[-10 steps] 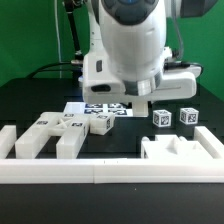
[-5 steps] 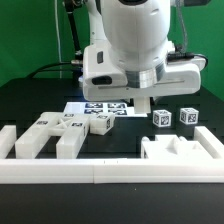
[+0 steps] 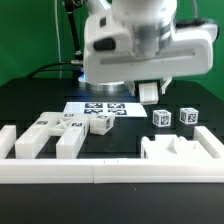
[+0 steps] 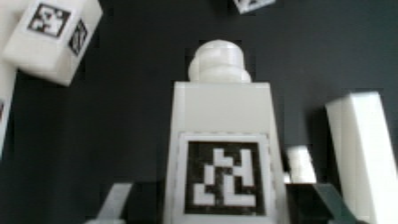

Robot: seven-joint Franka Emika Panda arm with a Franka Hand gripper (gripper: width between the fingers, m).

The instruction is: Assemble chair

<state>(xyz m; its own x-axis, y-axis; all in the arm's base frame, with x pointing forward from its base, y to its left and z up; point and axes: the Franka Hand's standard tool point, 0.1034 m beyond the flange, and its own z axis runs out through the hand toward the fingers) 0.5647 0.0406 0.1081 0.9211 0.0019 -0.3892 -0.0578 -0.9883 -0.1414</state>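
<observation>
Arm's gone up since 1 s ago, lifting the gripper [image 4: 215, 202] and a tagged white bar [image 4: 221, 115] clear of the table [image 3: 30, 100]. Jaws are shut partway on the bar's tagged end, one finger each side. Its long axis runs straight out from the gripper, peg [image 4: 215, 58] leading. It hangs above the gap btwn the marker board [image 3: 104, 107] and two small cubes [image 3: 160, 117]. Other chair parts [image 3: 62, 132] lie toward the exterior view's left, so the next move prob. goes that way.

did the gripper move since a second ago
Yes. In the exterior view the gripper has risen, away from the marker board below it, lifting the white tagged bar with it.
</observation>
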